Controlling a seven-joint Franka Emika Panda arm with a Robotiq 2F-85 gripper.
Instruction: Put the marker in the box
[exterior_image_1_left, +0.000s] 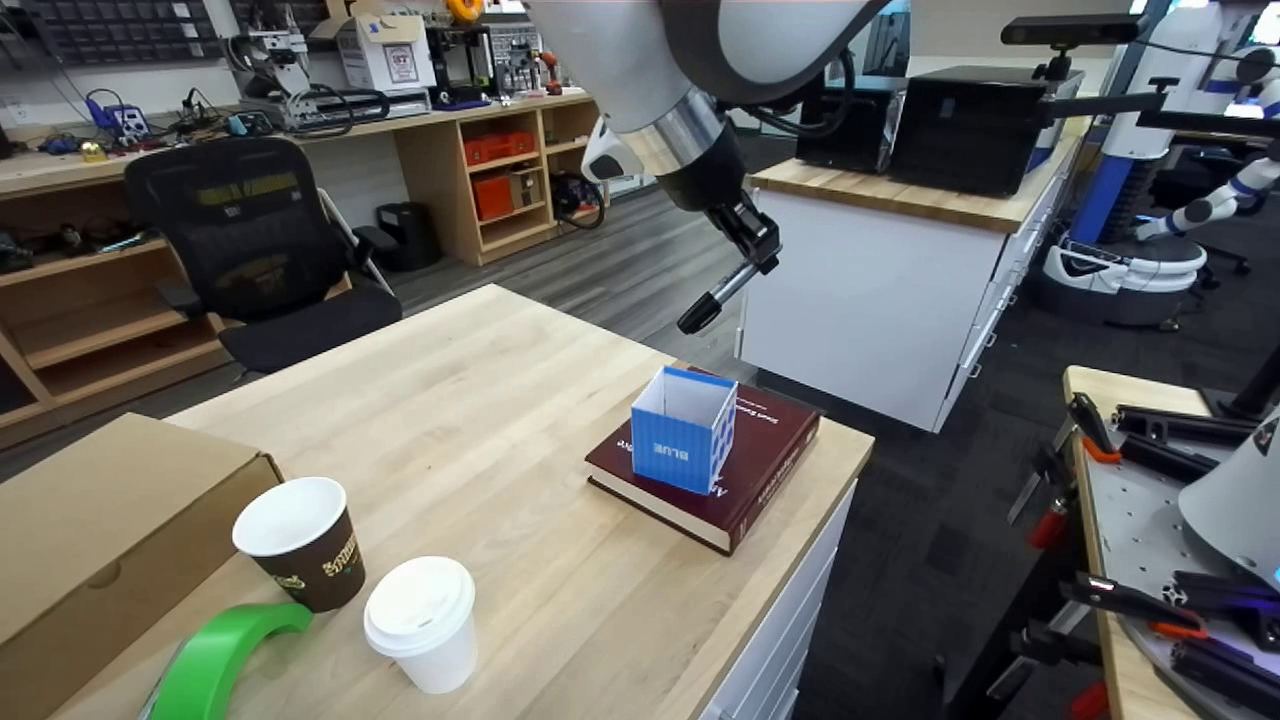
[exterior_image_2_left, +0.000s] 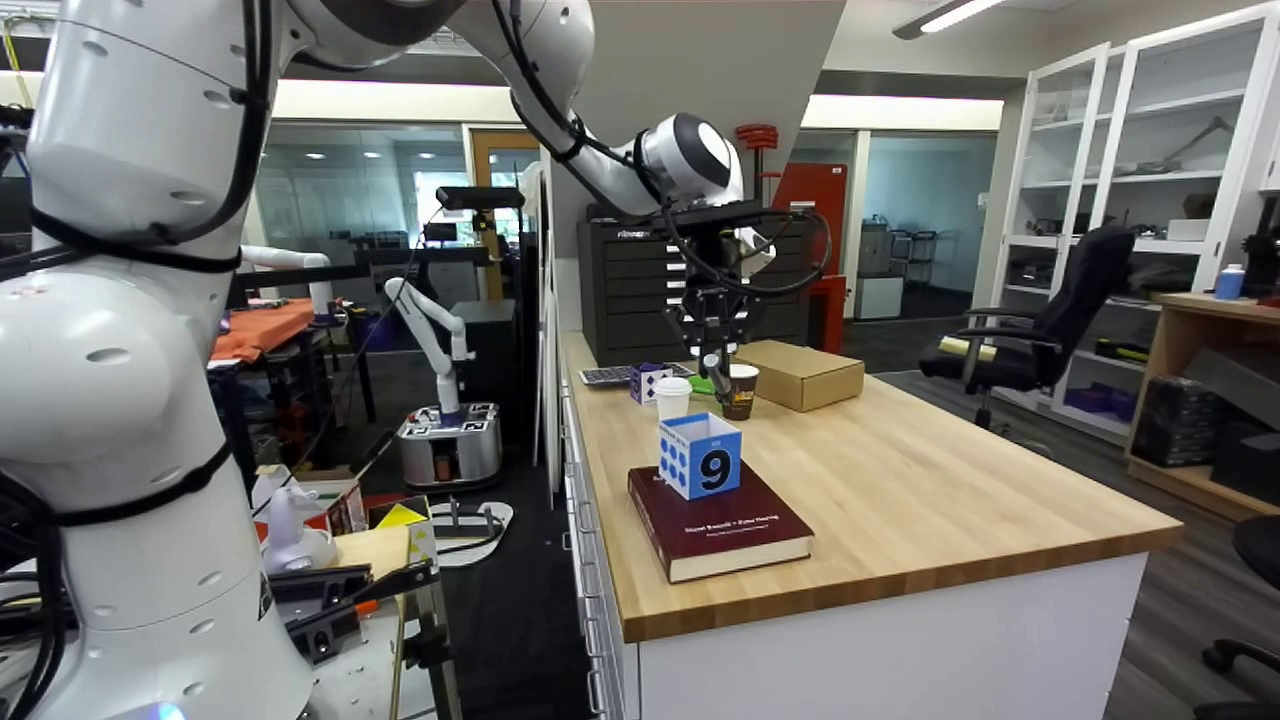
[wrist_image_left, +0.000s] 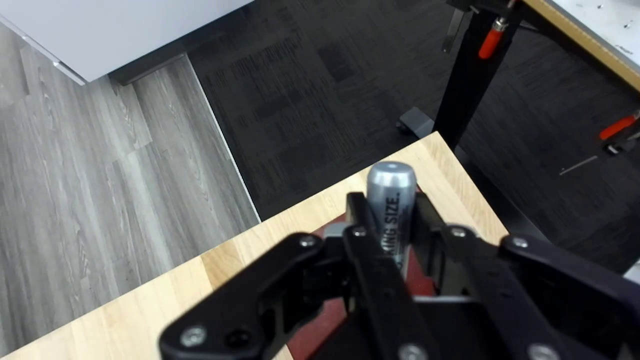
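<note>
Box (exterior_image_1_left: 672, 452), in an exterior view, stands open-topped on the dark red book (exterior_image_1_left: 764, 440); a knock at its rim could tip it. Between twelve and one o'clock from it hangs the marker (exterior_image_1_left: 717, 298), black end toward eight o'clock — that slant might snag the box's wall. The gripper (exterior_image_1_left: 764, 259) pinches the silver end; the wrist view hides the box.

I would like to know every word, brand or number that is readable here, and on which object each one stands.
"KING SIZE." on the marker
"9" on the blue box
"BLUE" on another side of the blue box
Dark red book: blurred; one line may read "Stuart Russell" and "Peter Norvig", the rest unclear.
Brown cup: lettering too blurred.
White carton: label too small.
Black tool chest: lettering too blurred.
</note>
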